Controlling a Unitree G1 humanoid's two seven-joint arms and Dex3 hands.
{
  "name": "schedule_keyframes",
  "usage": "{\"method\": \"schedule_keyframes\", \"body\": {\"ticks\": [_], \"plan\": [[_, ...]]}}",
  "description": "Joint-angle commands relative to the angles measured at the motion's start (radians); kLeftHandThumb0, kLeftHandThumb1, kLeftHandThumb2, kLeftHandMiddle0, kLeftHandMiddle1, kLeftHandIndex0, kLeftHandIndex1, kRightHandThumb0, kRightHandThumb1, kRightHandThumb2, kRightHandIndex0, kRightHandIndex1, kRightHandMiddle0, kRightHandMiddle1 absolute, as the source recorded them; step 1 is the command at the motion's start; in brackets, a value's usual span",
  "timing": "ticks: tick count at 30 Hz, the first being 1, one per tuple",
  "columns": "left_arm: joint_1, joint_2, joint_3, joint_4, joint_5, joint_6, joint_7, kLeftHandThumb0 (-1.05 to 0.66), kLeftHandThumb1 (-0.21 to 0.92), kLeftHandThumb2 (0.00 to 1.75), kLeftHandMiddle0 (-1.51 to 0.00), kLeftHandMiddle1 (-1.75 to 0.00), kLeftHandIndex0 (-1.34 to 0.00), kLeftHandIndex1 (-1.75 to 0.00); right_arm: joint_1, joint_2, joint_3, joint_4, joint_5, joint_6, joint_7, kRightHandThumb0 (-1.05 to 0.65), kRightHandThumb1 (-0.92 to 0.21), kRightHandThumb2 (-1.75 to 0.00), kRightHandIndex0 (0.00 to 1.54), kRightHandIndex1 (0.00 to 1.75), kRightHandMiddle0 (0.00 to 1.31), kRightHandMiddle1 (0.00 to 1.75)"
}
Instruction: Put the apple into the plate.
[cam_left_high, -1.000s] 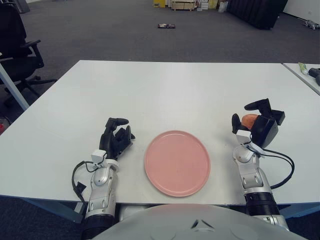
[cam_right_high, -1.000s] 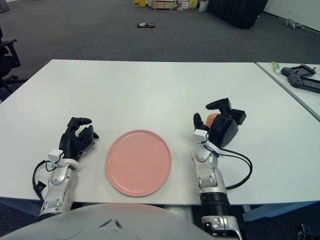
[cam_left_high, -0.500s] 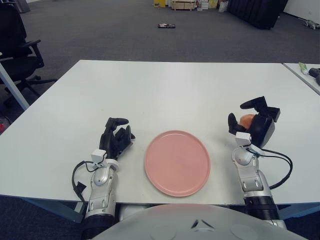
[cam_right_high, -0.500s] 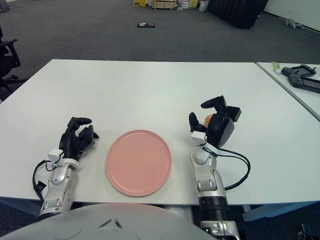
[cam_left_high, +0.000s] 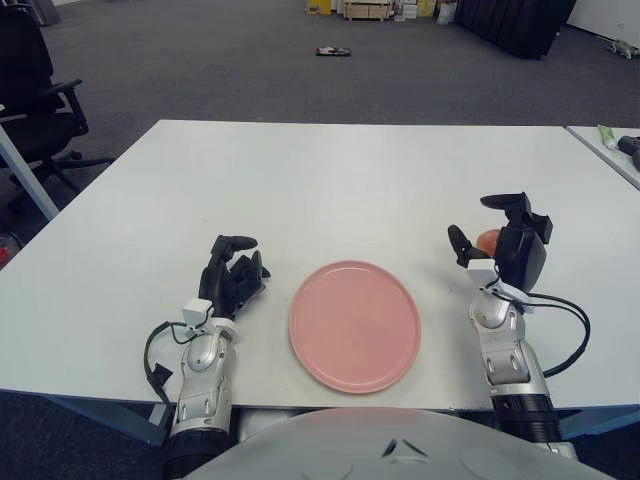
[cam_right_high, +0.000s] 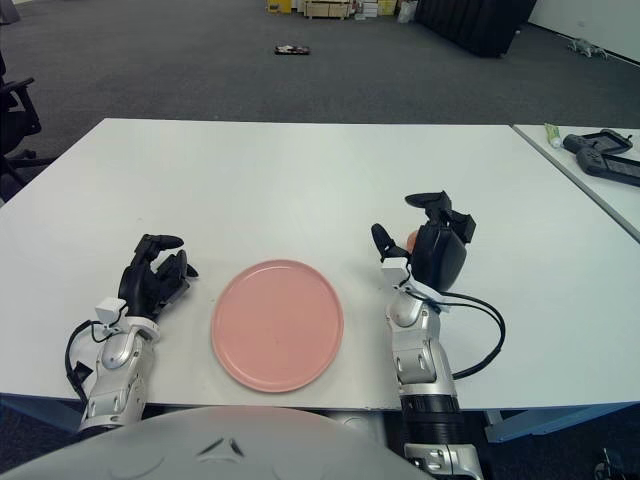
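While most of it is hidden behind our palm, the apple (cam_left_high: 487, 239) sits inside our right hand (cam_left_high: 505, 250), with one finger arched over its top and another dark finger (cam_left_high: 456, 243) reaching out on its left side, and the hand is opening to let go of the fruit. It is to the right of the pink plate (cam_left_high: 354, 324), apart from the plate's rim and not over it; whether it clears the white table (cam_left_high: 320, 190) we cannot tell. Nothing lies on the table between our right hand and the plate. Our left hand (cam_left_high: 232, 275) shows just left of the plate with its fingers loosely bent and holding nothing. Compared with a second ago, our right hand has turned and shifted a little toward the plate, hiding more of the apple, while the plate and our left hand have stayed put.
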Motion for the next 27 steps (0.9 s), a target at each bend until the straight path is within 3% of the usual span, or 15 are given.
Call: {"method": "schedule_keyframes", "body": {"ticks": [1,13,23,27], "plan": [[0.003,0.000,-0.004,0.006,0.008,0.007,0.006,-0.38,0.71,0.82,-0.73,-1.75,-0.32,-1.75,-0.003,-0.029,0.006,-0.031,-0.043,0.074,0.064,-0.81,-0.53,-0.68,0.00,0.03,0.00,0.09],[0.007,-0.003,-0.005,0.000,0.004,0.014,0.007,-0.38,0.71,0.83,-0.74,-1.75,-0.32,-1.75,-0.010,-0.072,0.044,-0.061,-0.137,0.244,0.205,-0.93,-0.56,-0.48,0.00,0.00,0.00,0.00],[0.008,-0.006,-0.004,0.000,0.006,0.008,0.010,-0.38,0.71,0.83,-0.74,-1.75,-0.32,-1.75,-0.041,-0.111,0.053,0.012,-0.139,0.284,0.244,-0.90,-0.54,-0.43,0.00,0.00,0.00,0.00],[0.007,-0.004,-0.005,0.001,0.009,0.005,0.010,-0.38,0.71,0.83,-0.74,-1.75,-0.32,-1.75,-0.079,-0.130,0.049,0.108,-0.111,0.269,0.243,-0.89,-0.53,-0.43,0.00,0.00,0.00,0.00]]}}
